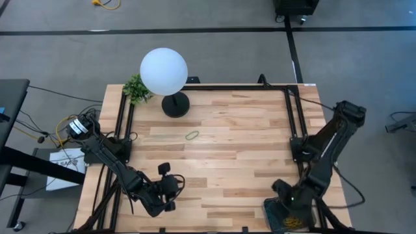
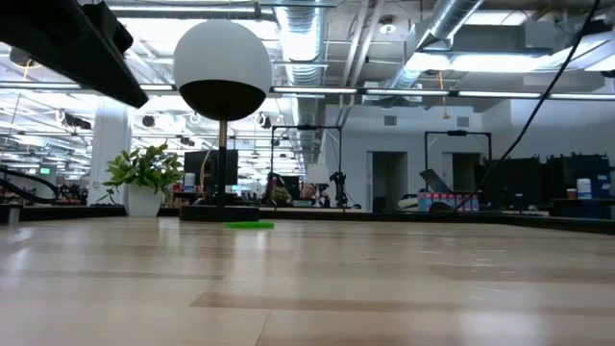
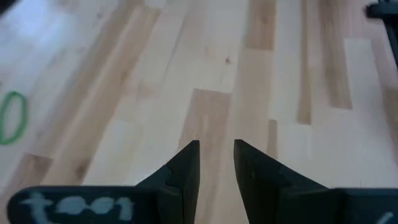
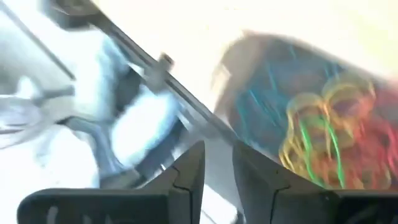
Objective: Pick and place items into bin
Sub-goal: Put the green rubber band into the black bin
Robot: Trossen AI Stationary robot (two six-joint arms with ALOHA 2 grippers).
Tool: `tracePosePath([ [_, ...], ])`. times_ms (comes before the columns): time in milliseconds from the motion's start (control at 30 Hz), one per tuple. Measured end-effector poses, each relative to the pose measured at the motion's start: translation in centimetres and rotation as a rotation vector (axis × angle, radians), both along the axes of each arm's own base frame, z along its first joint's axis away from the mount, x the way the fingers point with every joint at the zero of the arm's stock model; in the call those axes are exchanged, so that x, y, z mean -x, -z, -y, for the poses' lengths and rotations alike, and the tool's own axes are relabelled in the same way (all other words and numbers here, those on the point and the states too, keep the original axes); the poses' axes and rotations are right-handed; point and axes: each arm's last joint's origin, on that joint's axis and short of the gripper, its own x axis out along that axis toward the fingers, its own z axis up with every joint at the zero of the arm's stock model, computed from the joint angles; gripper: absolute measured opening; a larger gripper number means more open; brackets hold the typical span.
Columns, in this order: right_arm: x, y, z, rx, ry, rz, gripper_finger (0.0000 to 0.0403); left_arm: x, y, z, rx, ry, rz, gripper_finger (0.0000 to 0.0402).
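One green rubber-band loop (image 1: pixel 192 135) lies flat on the wooden table, left of its middle; it also shows in the low view (image 2: pixel 248 225) and the left wrist view (image 3: pixel 12 117). My left gripper (image 1: pixel 174 188) hovers open near the table's front left, nearer than that loop, with nothing between its fingers (image 3: pixel 216 168). The dark mesh bin (image 1: pixel 286 220) sits at the front right corner and holds a heap of several coloured loops (image 4: pixel 323 134). My right gripper (image 4: pixel 217 165) hangs open above the bin's edge, empty.
A white globe lamp (image 1: pixel 164 71) on a black base (image 1: pixel 175 104) stands at the far left of the table, with a small green plant (image 1: pixel 136 88) beside it. A black frame rail (image 1: pixel 292 117) runs along the table's right side. Bare wood lies between the arms.
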Motion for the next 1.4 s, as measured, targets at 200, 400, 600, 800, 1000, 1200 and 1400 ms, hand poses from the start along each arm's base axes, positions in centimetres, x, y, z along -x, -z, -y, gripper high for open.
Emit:
tracePosePath([
  [200,-1.8,-1.6,2.3,0.069,-0.045,0.199,0.0077,-0.6,-0.1,-1.0,-0.097,-0.080,0.055,0.0089],
  [400,-3.9,-1.0,3.4,0.464,-0.129,0.494,0.0077,-3.6,0.0,-5.6,-0.122,-0.192,-0.007,0.0089],
  [600,-5.8,-0.1,4.6,0.646,-0.170,0.522,0.0077,-5.9,0.3,-12.3,-0.133,-0.374,-0.106,0.0089],
  [800,-6.6,-0.2,5.5,0.646,-0.173,0.510,0.0077,-7.1,0.4,-17.4,-0.055,-0.421,-0.171,0.0089],
  [1000,-7.0,-0.2,6.0,0.657,-0.176,0.502,0.0077,-7.6,0.5,-19.9,0.029,-0.364,-0.205,0.0089],
  [1200,-7.1,-0.2,6.0,0.653,-0.173,0.508,0.0077,-7.8,0.4,-20.7,0.016,-0.254,-0.227,0.0089],
  [1400,-7.1,-0.2,6.0,0.651,-0.171,0.511,0.0077,-7.4,2.2,-20.9,0.040,-0.181,-0.167,0.0089],
])
